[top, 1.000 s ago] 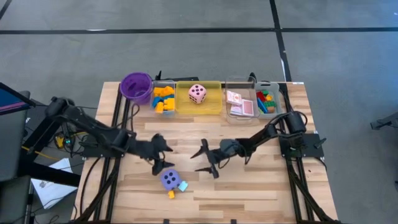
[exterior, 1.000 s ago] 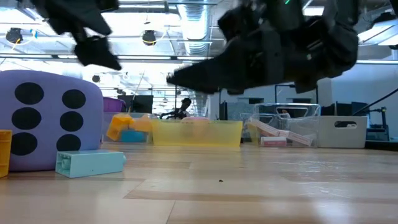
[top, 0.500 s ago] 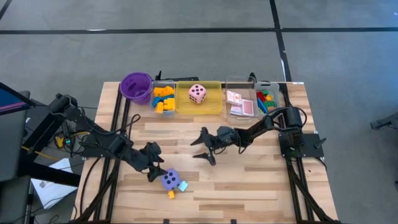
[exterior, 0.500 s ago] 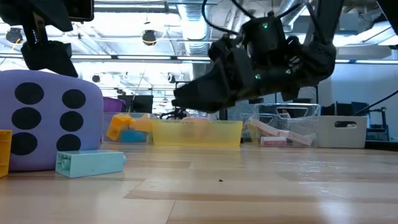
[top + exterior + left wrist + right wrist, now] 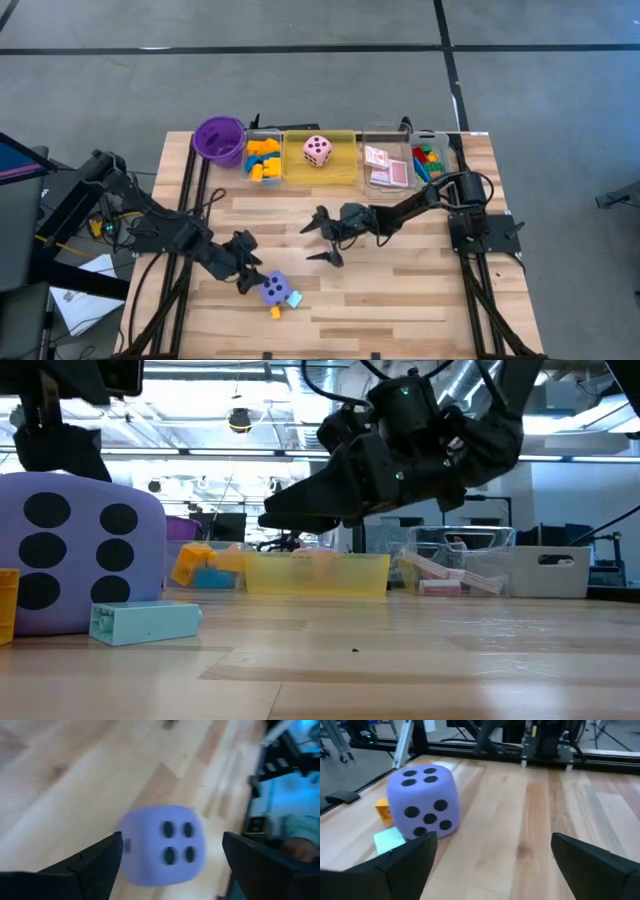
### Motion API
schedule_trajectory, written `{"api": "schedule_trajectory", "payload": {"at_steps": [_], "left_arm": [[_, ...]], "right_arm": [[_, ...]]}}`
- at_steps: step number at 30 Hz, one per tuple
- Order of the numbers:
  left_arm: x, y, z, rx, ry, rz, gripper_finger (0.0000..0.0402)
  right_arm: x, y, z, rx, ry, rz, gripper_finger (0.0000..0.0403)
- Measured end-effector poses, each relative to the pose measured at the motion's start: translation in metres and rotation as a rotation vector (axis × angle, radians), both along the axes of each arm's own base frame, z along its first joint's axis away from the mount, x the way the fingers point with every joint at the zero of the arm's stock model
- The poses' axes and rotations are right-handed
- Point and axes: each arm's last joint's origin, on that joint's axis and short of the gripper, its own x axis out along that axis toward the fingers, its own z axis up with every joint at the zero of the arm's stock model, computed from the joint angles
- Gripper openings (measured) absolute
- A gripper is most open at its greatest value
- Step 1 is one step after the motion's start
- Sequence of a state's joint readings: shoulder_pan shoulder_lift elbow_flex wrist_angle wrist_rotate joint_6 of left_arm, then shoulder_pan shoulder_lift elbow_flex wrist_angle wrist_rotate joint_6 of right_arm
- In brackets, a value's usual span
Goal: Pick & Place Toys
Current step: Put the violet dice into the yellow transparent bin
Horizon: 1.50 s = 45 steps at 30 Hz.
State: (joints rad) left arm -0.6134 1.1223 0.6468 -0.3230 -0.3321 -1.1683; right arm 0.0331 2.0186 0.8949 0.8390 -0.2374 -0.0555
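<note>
A purple foam die with black dots (image 5: 271,289) sits loose on the pale wooden table (image 5: 420,300), toward the near edge on the left arm's side, with a small light-blue plastic block (image 5: 294,298) touching its side and a small orange plastic block (image 5: 275,312) just beside it. These three look like the only toys not yet sorted. Along the far edge stand a round purple cup (image 5: 219,138), a clear tray of yellow, orange and blue blocks (image 5: 263,158), a yellow tray holding a pink dotted die (image 5: 318,151), a clear tray of pink playing cards (image 5: 387,168), and a last tray of red and green blocks (image 5: 430,161). The left gripper (image 5: 248,268) hangs just beside the purple die, fingers spread wide; in its wrist view the die lies squarely between the two dark fingers, untouched. The right gripper (image 5: 322,238) hovers over the middle of the table, well apart from the die, jaws open and empty. The step in hand seems to be the left arm's approach for a pick. Next it would need to lower until the fingers straddle the die, close on it without nudging the two little blocks, then carry it to the far trays, probably the yellow one.
</note>
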Motion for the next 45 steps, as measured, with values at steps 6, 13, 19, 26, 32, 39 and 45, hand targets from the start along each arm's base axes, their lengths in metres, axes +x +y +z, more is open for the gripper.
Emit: {"api": "schedule_trajectory", "payload": {"at_steps": [6, 13, 19, 26, 32, 39, 45], "left_arm": [[0.015, -0.023, -0.006, -0.073, -0.095, -0.046, 0.0323], [0.029, -0.047, -0.027, -0.125, -0.101, -0.118, 0.0302], [0.032, -0.054, -0.042, -0.059, -0.072, -0.142, 0.0285], [0.030, -0.045, -0.047, 0.282, -0.110, -0.181, 0.0261], [0.023, -0.032, -0.060, 0.582, -0.121, -0.159, 0.0240], [0.005, -0.012, -0.084, 0.791, -0.100, -0.042, 0.0221], [0.008, -0.013, -0.079, 0.782, -0.199, -0.007, 0.0220]], "right_arm": [[-0.001, 0.005, -0.003, -0.017, 0.031, -0.044, 0.0395], [-0.001, 0.013, -0.003, -0.024, 0.031, -0.043, 0.0395], [-0.001, 0.012, -0.002, -0.027, 0.023, -0.058, 0.0397], [-0.001, 0.010, -0.002, -0.041, 0.011, -0.092, 0.0399], [0.000, 0.007, 0.001, -0.041, -0.014, -0.099, 0.0399], [0.001, 0.005, 0.002, -0.043, -0.026, -0.103, 0.0399], [0.001, 0.000, 0.003, -0.040, -0.039, -0.118, 0.0400]]}}
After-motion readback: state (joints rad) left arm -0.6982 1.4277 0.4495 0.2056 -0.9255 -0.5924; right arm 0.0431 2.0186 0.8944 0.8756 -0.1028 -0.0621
